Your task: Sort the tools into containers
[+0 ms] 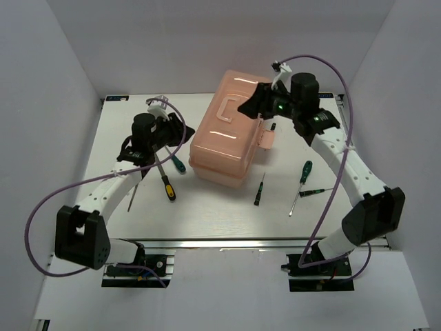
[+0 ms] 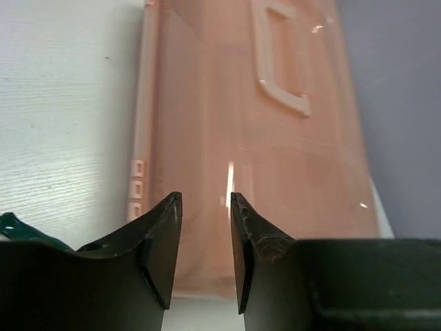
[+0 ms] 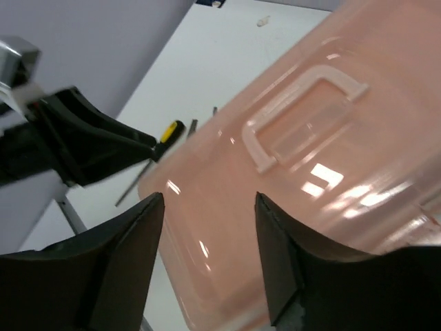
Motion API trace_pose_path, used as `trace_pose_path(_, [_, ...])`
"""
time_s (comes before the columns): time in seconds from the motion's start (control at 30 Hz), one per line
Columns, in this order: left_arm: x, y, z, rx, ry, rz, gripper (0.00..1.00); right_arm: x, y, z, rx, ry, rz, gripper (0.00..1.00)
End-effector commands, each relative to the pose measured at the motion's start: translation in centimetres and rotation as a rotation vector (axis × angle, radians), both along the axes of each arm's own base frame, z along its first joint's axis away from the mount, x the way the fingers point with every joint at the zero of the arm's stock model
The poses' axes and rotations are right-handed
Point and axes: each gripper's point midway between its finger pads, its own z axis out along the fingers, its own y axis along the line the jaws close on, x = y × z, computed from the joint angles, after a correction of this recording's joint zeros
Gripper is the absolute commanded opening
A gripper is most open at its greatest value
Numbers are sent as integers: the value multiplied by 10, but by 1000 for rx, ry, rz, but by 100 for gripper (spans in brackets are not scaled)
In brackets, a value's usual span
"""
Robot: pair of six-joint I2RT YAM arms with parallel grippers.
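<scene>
left gripper (image 2: 205, 198): jaws narrowly parted, pointing right | right gripper (image 3: 209, 198): jaws wide apart, pointing left

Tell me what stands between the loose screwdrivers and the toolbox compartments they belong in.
The lid of the toolbox does: it is shut over the compartments, so none can be reached. The screwdrivers lie on the table on both sides of it, with nothing else visible in their way.

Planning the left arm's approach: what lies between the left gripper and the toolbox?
Nothing. In the left wrist view the toolbox stands directly ahead of the open left gripper, only bare table between.
</scene>
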Motion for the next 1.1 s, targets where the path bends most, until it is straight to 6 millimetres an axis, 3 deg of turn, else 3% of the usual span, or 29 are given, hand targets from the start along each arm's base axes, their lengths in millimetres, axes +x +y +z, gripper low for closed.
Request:
trace_pose_path(0.0, [23, 6, 12, 62, -78, 47, 45, 25, 24, 30, 108, 13, -94, 63])
trace_pose_path(0.03, [27, 4, 12, 64, -90, 45, 45, 29, 28, 28, 109, 33, -107, 70])
trace_pose_path(0.07, [29, 2, 10, 64, -90, 38, 45, 35, 40, 28, 117, 46, -106, 72])
trace_pose_path(0.13, [35, -6, 2, 57, -82, -2, 45, 45, 45, 26, 108, 48, -160, 78])
trace_pose_path(0.17, [36, -10, -1, 49, -76, -25, 45, 49, 52, 21, 108, 68, -175, 89])
trace_pose_path(0.2, [38, -16, -10, 46, -59, -53, 45, 54, 53, 18, 106, 79, -199, 89])
trace_pose_path(0.33, [25, -41, -18, -32, -32, -204, 44, 64, 69, -2, 131, 156, -199, 89])
trace_pose_path(0.57, [-9, -61, -28, -65, -5, -297, 44, 69, 87, 2, 155, 162, -209, 89])
trace_pose_path(0.87, [-52, -89, -40, -109, 32, -372, 45, 73, 56, -36, 29, 192, -420, 89])
trace_pose_path(1.07, [-50, -81, -29, -105, -3, -300, 48, 77, 37, -43, -41, 142, -490, 89])
